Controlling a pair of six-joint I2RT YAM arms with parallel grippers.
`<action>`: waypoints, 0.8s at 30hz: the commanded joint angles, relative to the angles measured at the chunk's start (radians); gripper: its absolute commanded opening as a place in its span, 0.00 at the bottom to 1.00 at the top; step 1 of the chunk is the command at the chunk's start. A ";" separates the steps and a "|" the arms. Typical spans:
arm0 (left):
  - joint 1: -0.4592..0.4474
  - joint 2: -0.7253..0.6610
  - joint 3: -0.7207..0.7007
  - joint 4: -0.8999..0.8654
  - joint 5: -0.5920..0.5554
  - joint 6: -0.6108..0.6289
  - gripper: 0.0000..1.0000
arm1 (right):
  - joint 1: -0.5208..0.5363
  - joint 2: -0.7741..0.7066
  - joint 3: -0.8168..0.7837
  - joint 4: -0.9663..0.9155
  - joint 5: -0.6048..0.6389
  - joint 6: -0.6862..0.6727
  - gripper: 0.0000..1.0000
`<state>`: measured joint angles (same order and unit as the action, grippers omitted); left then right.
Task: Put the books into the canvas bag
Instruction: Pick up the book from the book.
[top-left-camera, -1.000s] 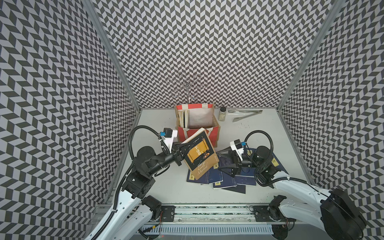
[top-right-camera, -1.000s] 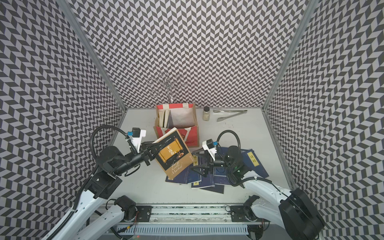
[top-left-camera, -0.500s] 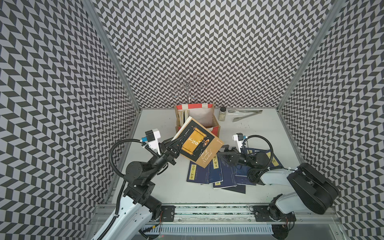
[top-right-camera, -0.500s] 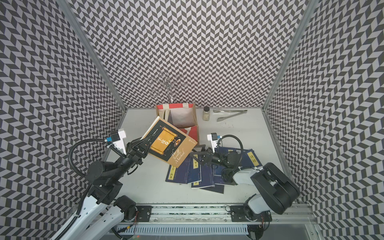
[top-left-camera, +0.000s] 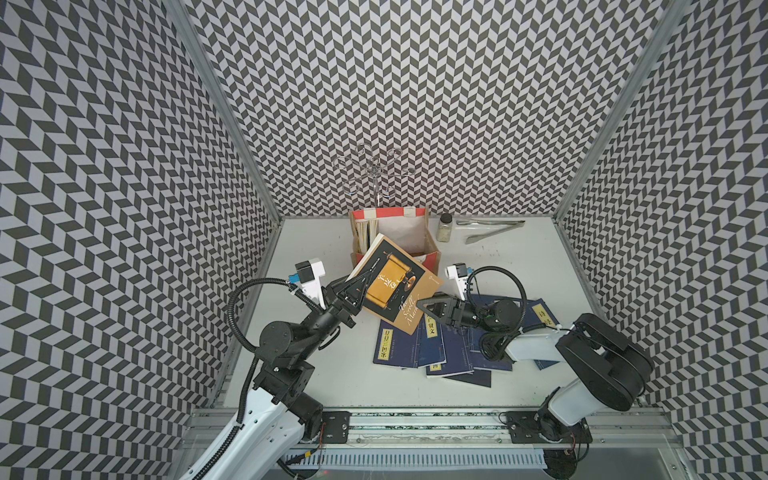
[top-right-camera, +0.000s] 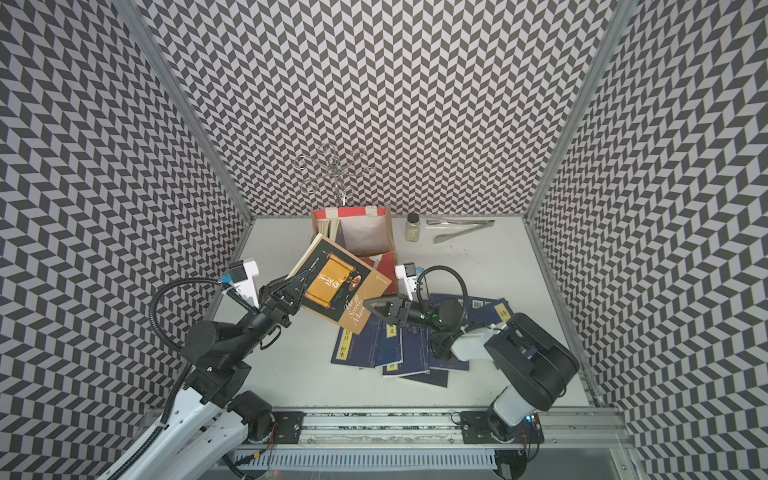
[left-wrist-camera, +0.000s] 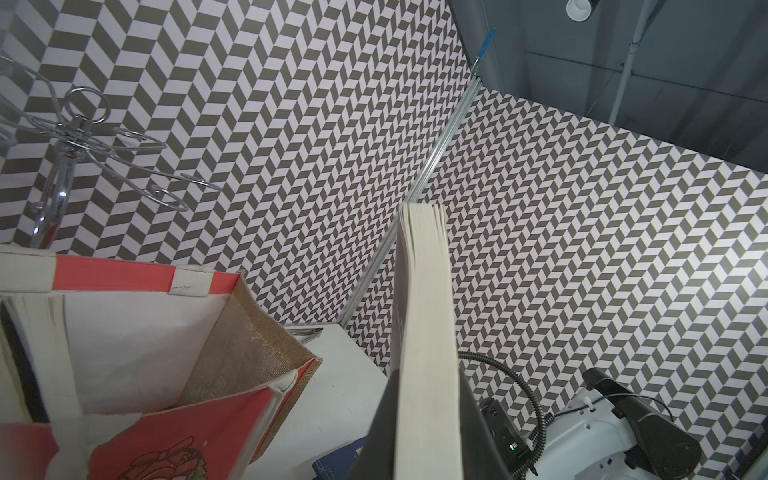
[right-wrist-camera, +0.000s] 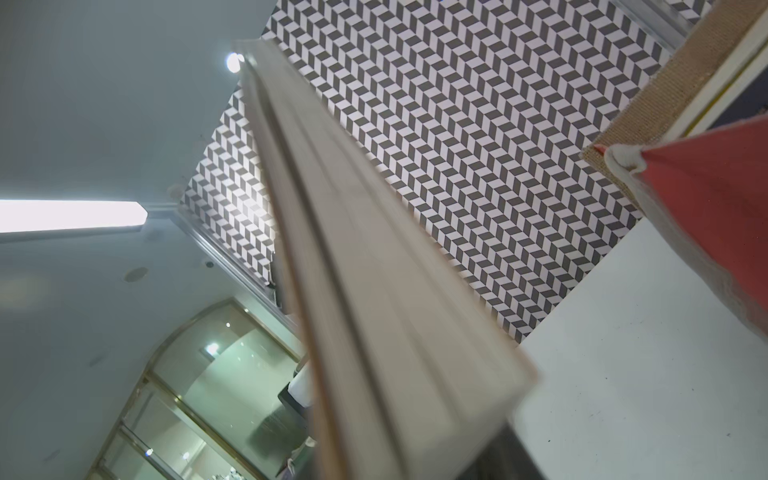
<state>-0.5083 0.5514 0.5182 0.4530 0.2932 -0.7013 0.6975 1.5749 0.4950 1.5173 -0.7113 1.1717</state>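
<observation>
The black-and-gold book (top-left-camera: 392, 286) (top-right-camera: 336, 286) hangs tilted in the air just in front of the canvas bag (top-left-camera: 390, 214) (top-right-camera: 349, 212). My left gripper (top-left-camera: 353, 291) (top-right-camera: 291, 291) is shut on its left edge. In the left wrist view the book's page edge (left-wrist-camera: 428, 332) runs between the dark fingers (left-wrist-camera: 380, 419), beside the bag's red rim (left-wrist-camera: 137, 274). My right gripper (top-left-camera: 426, 309) (top-right-camera: 372, 307) is closing on the book's lower right edge; the page block (right-wrist-camera: 374, 270) fills the right wrist view. Several navy books (top-left-camera: 436, 349) lie fanned on the table. Books (top-left-camera: 365, 230) stand inside the bag's left end.
A small jar (top-left-camera: 444, 227) and metal tongs (top-left-camera: 490, 230) lie at the back right of the bag. A wire rack (top-left-camera: 376, 170) stands behind the bag against the back wall. Patterned walls close in three sides.
My left arm has raised the black-and-gold book up toward the bag. The right gripper has left the navy books, reached the book's lower right edge and begun to close from wide open.
</observation>
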 joint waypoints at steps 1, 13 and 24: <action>-0.006 -0.014 0.033 0.041 0.015 -0.010 0.00 | -0.025 -0.044 0.014 0.366 -0.011 0.006 0.11; 0.021 0.206 0.422 -0.513 0.343 0.303 0.58 | -0.160 -0.103 0.050 0.366 -0.393 0.070 0.00; 0.027 0.336 0.611 -0.862 0.375 0.495 0.44 | -0.240 -0.147 0.018 0.366 -0.543 0.023 0.00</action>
<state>-0.4816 0.8558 1.0882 -0.2787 0.6491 -0.2955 0.4652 1.4639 0.5205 1.5173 -1.1057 1.2144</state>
